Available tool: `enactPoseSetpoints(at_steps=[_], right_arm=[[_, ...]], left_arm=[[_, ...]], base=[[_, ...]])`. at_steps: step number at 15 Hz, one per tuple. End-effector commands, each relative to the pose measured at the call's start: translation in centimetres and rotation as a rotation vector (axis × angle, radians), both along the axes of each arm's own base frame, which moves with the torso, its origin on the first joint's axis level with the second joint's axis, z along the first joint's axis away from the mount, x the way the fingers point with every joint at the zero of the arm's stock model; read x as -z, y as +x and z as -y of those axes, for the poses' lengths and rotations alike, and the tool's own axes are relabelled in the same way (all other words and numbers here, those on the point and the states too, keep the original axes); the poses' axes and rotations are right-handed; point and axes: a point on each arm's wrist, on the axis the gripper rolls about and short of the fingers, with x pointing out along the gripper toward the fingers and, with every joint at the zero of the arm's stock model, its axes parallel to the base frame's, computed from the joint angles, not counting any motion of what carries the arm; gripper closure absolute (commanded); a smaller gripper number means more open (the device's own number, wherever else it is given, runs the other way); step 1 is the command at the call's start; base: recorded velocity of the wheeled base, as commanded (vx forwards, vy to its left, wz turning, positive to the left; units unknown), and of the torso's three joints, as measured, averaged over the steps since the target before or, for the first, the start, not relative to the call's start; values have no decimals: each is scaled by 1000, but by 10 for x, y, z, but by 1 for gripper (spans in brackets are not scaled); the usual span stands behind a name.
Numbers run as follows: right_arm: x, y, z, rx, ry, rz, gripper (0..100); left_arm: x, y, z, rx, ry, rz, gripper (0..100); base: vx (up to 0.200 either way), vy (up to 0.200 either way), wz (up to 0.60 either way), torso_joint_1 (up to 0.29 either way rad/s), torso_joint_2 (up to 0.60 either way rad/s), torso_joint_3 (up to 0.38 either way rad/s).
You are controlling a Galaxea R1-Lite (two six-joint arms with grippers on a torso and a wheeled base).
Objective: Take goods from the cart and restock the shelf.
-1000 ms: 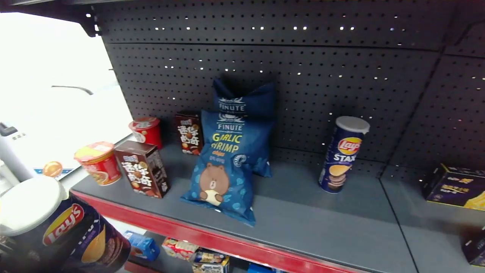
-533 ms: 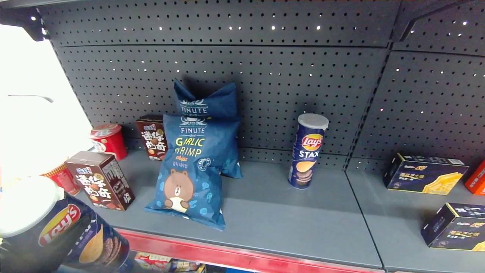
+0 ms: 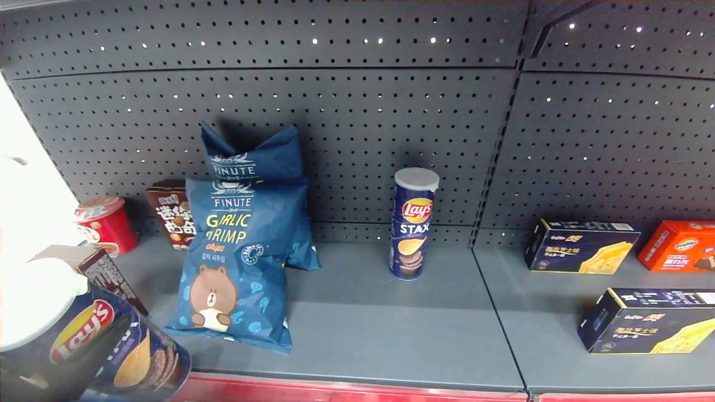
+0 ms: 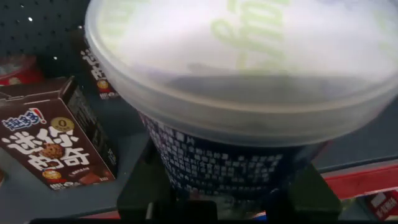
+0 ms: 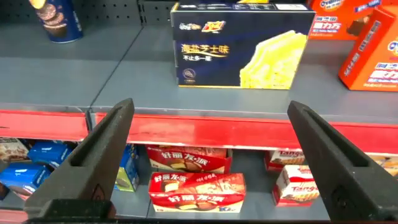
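A navy chips can with a white lid [image 3: 84, 335] is held tilted at the lower left, in front of the shelf's red edge [image 3: 346, 388]. My left gripper [image 4: 227, 190] is shut on this can [image 4: 236, 74], with a black finger on each side of its body. A matching chips can [image 3: 414, 223] stands upright at the back of the grey shelf [image 3: 391, 329]. My right gripper [image 5: 214, 155] is open and holds nothing. It hangs in front of the shelf edge [image 5: 205, 127], below a navy box [image 5: 242, 46].
Two blue chip bags [image 3: 237, 262] lean on the pegboard left of the standing can. Brown boxes [image 3: 173, 215] and a red cup [image 3: 106, 223] stand at the far left. Navy boxes [image 3: 648, 321] and an orange box [image 3: 678, 245] fill the right bay. Bare shelf lies around the standing can.
The head camera has swung to the right, so the shelf goods sit further left in the picture and more boxes show at the right. The held can stays at the lower left.
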Motion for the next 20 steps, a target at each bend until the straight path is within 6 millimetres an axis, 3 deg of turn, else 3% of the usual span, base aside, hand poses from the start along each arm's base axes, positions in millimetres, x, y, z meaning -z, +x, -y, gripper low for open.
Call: enactPoseSetpoints(at_steps=[1,10,11,12,13,15,18,20], right_arm=[[0,0,0,0,-1,-1,0],[-3,0,0,-24,-36,-5,0],[-60,-1,0,-39,152,60,0],[-114,21,0,-43,375,6,0],[-132,27,-1,-54,358,15,0],[-143,29,-4,-318,47,-1,0],[-161,57,-15,-501,-26,-68,0],[-165,87,-27,-549,-34,-149,0]], left_arm=[[0,0,0,-1,1,-4,100],[-33,9,2,-15,2,48,100],[-40,9,2,-15,0,61,100],[-40,9,2,-13,1,52,100],[-37,9,2,-10,6,33,100],[-40,8,3,13,4,42,100],[-39,8,4,71,8,32,100],[-45,10,6,85,11,14,100]], base=[[0,0,0,0,0,0],[0,0,0,0,0,0],[0,0,0,0,0,0],[0,0,0,0,0,0],[0,0,0,0,0,0],[0,0,0,0,0,0],[0,0,0,0,0,0],[0,0,0,0,0,0]])
